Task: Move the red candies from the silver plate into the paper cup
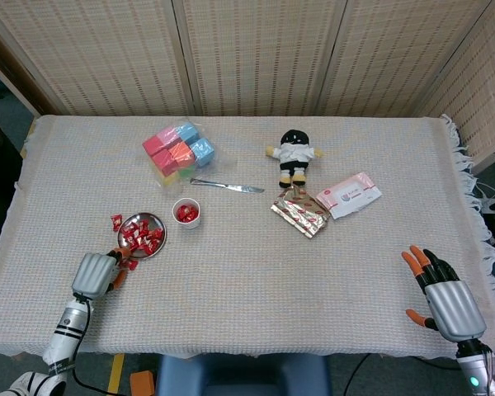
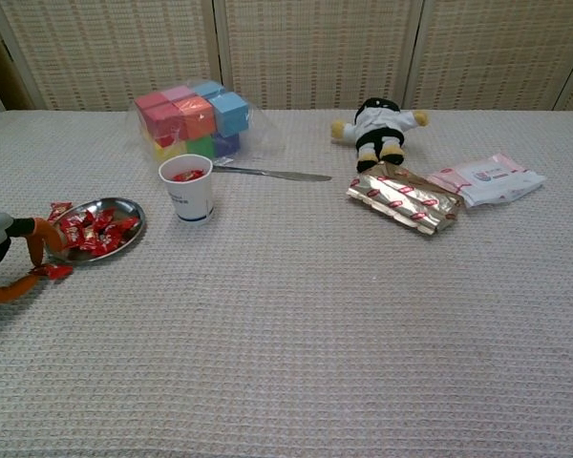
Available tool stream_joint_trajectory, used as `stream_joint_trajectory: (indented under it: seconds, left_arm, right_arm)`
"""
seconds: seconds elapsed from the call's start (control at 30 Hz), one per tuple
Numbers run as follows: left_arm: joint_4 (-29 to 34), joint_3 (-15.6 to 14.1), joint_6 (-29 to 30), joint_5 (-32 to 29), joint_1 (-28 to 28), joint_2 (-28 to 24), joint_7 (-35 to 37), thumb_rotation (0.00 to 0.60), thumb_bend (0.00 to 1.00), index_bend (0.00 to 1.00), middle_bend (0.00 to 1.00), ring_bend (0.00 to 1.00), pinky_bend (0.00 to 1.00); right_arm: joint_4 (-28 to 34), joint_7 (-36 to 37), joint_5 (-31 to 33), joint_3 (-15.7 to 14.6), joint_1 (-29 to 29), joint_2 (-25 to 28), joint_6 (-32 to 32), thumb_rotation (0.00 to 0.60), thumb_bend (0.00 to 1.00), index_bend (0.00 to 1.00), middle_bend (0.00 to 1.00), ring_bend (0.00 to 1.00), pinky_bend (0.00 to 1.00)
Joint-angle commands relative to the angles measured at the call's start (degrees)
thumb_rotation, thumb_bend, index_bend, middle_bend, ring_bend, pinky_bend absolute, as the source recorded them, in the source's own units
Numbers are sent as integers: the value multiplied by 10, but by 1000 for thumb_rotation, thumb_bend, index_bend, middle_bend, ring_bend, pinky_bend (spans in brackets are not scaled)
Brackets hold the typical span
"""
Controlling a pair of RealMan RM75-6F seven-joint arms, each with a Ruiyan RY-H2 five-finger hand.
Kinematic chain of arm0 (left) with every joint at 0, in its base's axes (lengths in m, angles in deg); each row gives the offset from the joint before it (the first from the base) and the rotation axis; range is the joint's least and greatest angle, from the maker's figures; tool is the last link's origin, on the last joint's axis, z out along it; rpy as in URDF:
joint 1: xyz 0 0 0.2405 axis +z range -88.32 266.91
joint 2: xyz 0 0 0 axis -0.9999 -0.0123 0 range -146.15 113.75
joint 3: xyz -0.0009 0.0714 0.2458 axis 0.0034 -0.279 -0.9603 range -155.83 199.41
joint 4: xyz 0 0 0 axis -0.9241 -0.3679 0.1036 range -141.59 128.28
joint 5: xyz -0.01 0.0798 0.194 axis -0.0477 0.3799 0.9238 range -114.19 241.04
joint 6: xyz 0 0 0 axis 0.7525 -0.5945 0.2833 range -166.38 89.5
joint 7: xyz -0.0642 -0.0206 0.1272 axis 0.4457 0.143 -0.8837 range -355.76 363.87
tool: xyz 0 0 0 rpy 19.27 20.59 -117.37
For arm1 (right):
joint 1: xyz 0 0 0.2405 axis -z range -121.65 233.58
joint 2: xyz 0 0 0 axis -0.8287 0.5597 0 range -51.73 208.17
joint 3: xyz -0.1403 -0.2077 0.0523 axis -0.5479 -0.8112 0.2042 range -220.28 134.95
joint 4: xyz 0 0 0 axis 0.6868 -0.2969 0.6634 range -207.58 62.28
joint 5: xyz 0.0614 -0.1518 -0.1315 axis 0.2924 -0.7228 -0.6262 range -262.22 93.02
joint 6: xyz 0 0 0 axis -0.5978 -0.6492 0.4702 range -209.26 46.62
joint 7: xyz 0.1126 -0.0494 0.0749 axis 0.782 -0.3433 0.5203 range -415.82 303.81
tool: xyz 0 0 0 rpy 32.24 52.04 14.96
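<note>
The silver plate (image 1: 153,226) (image 2: 127,207) holds several red candies (image 1: 140,237) (image 2: 94,232) at the left of the table. Right of it stands the white paper cup (image 1: 186,212) (image 2: 187,191) with red candies inside. My left hand (image 1: 96,274) (image 2: 2,256) lies just in front and left of the plate, fingers curved and apart. One red candy (image 2: 54,272) lies on the cloth at its fingertips, and another (image 1: 115,221) lies beyond the plate's left rim. My right hand (image 1: 442,294) is held open above the table near the front right edge, far from the plate.
Behind the cup are coloured blocks (image 1: 178,151) in a clear bag and a metal knife (image 1: 228,186). A small doll (image 1: 294,154), a foil packet (image 1: 300,213) and a tissue pack (image 1: 349,195) lie at centre right.
</note>
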Motion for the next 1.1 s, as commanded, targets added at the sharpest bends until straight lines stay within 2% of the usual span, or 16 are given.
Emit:
stream_joint_trajectory:
  seconds: [0.03, 0.37, 0.73, 0.87, 1.1]
  left_arm:
    - [-4, -2, 1, 1, 4, 1, 4, 600, 398, 380, 430, 742, 1000]
    - [-31, -4, 0, 5, 5, 18, 3, 600, 400, 438, 465, 743, 1000]
    - [-47, -3, 3, 14, 3, 34, 3, 600, 399, 405, 470, 742, 1000]
    - [-58, -1, -5, 10, 1, 40, -1, 600, 399, 420, 494, 742, 1000]
    - [-74, 4, -1, 9, 0, 48, -4, 600, 393, 505, 586, 747, 1000]
  right_arm:
    - [0, 0, 0, 0, 0, 0, 0, 600, 0, 0, 0, 0, 168]
    - [1, -3, -2, -1, 1, -1, -1, 600, 0, 0, 0, 0, 168]
    - [1, -2, -2, -2, 1, 0, 0, 600, 0, 0, 0, 0, 169]
    - [1, -3, -2, -2, 0, 0, 1, 600, 0, 0, 0, 0, 170]
    - [1, -3, 0, -1, -1, -1, 3, 600, 0, 0, 0, 0, 172]
